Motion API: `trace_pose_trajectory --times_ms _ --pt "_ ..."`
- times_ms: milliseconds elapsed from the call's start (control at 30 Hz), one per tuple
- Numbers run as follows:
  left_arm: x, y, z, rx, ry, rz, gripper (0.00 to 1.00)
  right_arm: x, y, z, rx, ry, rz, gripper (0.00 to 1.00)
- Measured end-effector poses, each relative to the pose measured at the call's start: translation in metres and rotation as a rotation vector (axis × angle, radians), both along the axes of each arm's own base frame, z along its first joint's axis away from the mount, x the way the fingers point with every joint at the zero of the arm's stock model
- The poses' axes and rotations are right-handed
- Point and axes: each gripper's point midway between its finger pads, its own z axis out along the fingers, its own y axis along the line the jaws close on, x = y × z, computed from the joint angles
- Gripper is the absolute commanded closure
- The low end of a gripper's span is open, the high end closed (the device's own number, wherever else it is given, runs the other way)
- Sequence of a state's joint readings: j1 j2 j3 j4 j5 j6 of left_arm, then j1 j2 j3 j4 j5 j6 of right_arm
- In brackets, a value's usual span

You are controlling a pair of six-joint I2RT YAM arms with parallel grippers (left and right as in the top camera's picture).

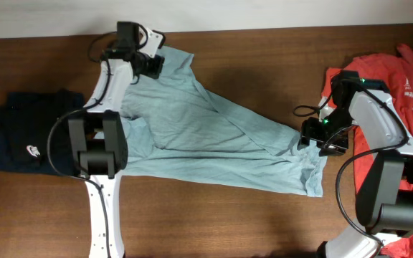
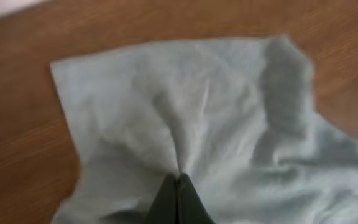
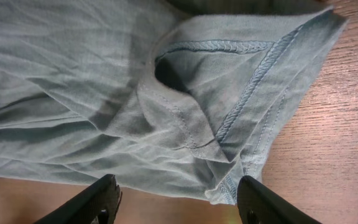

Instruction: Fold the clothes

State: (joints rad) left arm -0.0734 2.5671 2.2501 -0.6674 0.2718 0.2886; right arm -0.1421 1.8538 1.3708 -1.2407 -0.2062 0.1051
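Observation:
A pale grey-blue T-shirt (image 1: 206,136) lies spread slantwise across the middle of the brown table. At its far left corner my left gripper (image 1: 151,66) is shut, and in the left wrist view the closed tips (image 2: 179,179) pinch a pucker of the shirt's cloth (image 2: 197,99). My right gripper (image 1: 321,140) hovers open over the shirt's right end. In the right wrist view its fingers (image 3: 104,196) stand wide apart, with a stitched hem corner of the shirt (image 3: 229,186) lying between them, untouched. A navy T-shirt (image 1: 27,136) lies at the left and an orange-red one (image 1: 400,79) at the right.
The navy shirt, with a white logo, lies folded beside the left arm's middle. The orange-red shirt lies partly under the right arm (image 1: 378,122). Bare wood (image 1: 214,215) shows along the front of the table.

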Motion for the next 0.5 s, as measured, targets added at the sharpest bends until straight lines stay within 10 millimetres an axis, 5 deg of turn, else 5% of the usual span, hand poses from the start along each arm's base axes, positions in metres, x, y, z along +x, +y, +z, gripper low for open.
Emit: trace_pose_trajectory --times_ms 233,500 --pt "-0.019 0.012 0.054 0.024 0.058 0.023 1.00 0.000 0.000 0.000 0.000 0.001 0.000 0.34" --pt "-0.071 0.016 0.045 0.048 0.280 0.023 1.00 0.000 0.000 0.000 0.000 0.000 0.000 0.33"
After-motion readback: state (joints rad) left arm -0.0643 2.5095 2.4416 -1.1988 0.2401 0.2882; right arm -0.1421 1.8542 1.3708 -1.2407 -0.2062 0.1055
